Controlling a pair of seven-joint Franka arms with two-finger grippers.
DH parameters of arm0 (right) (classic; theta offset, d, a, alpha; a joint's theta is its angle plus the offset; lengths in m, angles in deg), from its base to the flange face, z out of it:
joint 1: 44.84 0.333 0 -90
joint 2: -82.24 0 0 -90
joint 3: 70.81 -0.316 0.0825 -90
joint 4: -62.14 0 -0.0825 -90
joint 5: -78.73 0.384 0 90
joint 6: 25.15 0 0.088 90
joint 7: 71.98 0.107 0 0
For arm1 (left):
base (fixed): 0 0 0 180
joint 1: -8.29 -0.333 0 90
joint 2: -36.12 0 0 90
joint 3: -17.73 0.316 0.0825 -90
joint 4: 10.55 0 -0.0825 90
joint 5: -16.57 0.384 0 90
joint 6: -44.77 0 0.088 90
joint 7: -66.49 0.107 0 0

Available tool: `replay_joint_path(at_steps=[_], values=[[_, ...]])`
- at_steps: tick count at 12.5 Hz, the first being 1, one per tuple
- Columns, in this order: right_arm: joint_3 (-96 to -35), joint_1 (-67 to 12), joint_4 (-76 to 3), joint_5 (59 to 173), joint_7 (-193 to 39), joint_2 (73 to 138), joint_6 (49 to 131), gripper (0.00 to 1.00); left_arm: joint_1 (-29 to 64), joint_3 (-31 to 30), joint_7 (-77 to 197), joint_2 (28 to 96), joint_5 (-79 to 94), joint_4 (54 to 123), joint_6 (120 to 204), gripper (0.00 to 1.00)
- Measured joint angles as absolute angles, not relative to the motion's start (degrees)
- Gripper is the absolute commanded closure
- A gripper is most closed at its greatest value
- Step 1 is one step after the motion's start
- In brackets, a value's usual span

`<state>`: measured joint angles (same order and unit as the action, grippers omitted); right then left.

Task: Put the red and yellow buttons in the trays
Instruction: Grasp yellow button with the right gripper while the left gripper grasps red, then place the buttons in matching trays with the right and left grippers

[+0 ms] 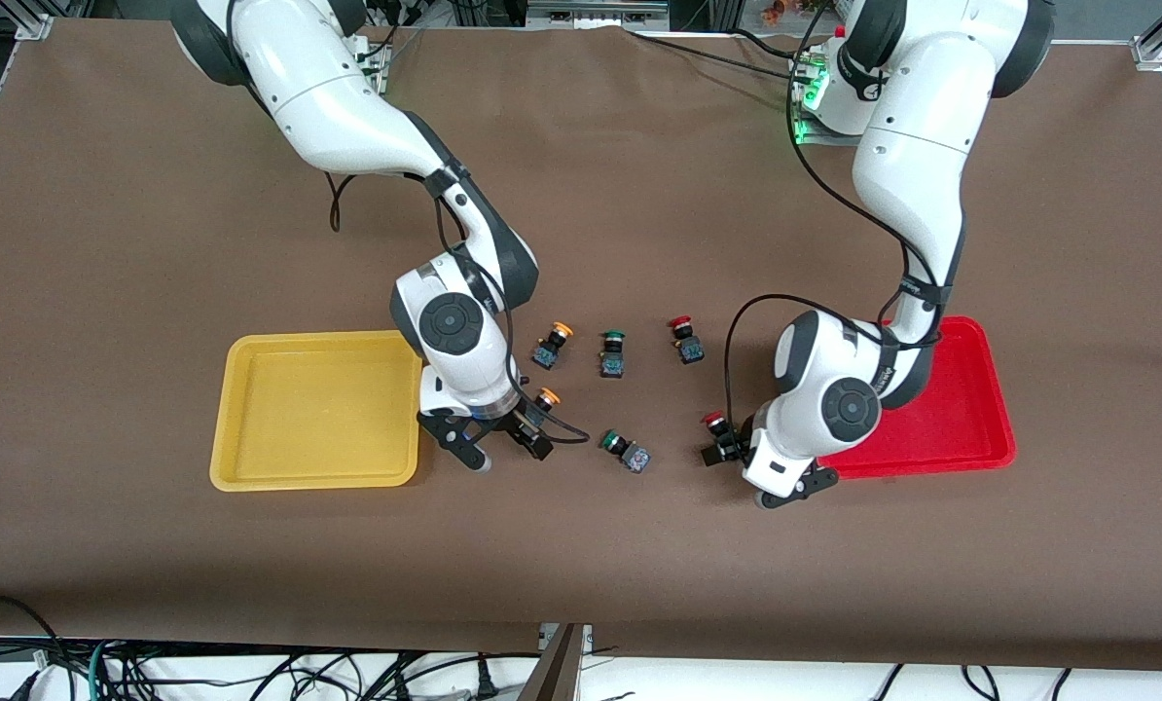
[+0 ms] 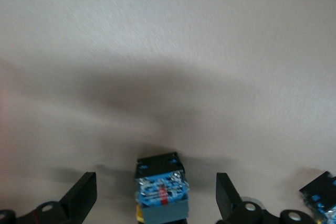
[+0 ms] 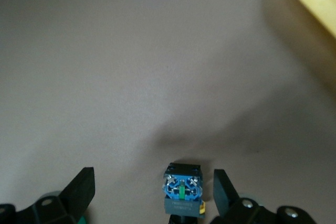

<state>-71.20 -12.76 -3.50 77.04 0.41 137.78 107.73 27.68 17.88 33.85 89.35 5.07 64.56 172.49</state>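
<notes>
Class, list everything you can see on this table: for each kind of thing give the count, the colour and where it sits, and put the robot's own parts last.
Table: one, brown.
Yellow tray: one, toward the right arm's end.
Red tray: one, toward the left arm's end.
Yellow buttons: two, one mid-table, one between the right gripper's open fingers.
Red buttons: two, one mid-table, one between the left gripper's open fingers.
Green buttons: two, one between the mid-table yellow and red, one nearer the camera.
Right gripper: beside the yellow tray.
Left gripper: beside the red tray.
</notes>
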Motion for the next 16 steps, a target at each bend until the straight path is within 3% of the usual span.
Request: replay_joint_path(at_steps=[1, 2, 5, 7, 9, 10, 13, 16], values=[[-71.19, -12.23, -3.16, 77.04, 0.44, 138.58, 107.83, 0.00, 28.31, 17.93, 32.93, 89.69, 6.12, 64.55, 172.59, 0.68], [-71.18, -11.68, -3.08, 77.03, 0.51, 139.13, 107.90, 0.00, 28.61, 18.03, 32.57, 89.85, 6.60, 64.55, 172.66, 0.78], [-71.02, -10.60, -3.08, 76.29, 0.55, 140.16, 107.86, 0.00, 28.50, 18.57, 32.02, 89.62, 7.05, 64.01, 170.98, 0.94], [-70.96, -10.35, -3.19, 74.80, 0.55, 140.46, 107.80, 0.01, 28.24, 19.35, 32.17, 88.84, 7.06, 62.53, 163.84, 0.94], [-70.89, -10.30, -3.55, 74.48, 0.53, 140.56, 107.62, 0.76, 26.91, 20.82, 35.05, 85.83, 7.11, 61.32, 153.52, 0.94], [-70.82, -10.29, -3.95, 74.47, 0.45, 140.60, 107.61, 0.98, 25.56, 21.43, 38.21, 83.74, 7.15, 61.17, 148.92, 0.94], [-70.68, -10.30, -4.27, 74.47, -0.60, 140.64, 107.62, 1.00, 18.92, 22.05, 49.70, 79.51, 7.48, 61.36, 140.83, 0.92], [-70.14, -11.26, -3.72, 74.48, -4.20, 139.60, 105.77, 1.00, 14.54, 21.94, 54.58, 81.21, 11.06, 64.57, 143.93, 0.90]])
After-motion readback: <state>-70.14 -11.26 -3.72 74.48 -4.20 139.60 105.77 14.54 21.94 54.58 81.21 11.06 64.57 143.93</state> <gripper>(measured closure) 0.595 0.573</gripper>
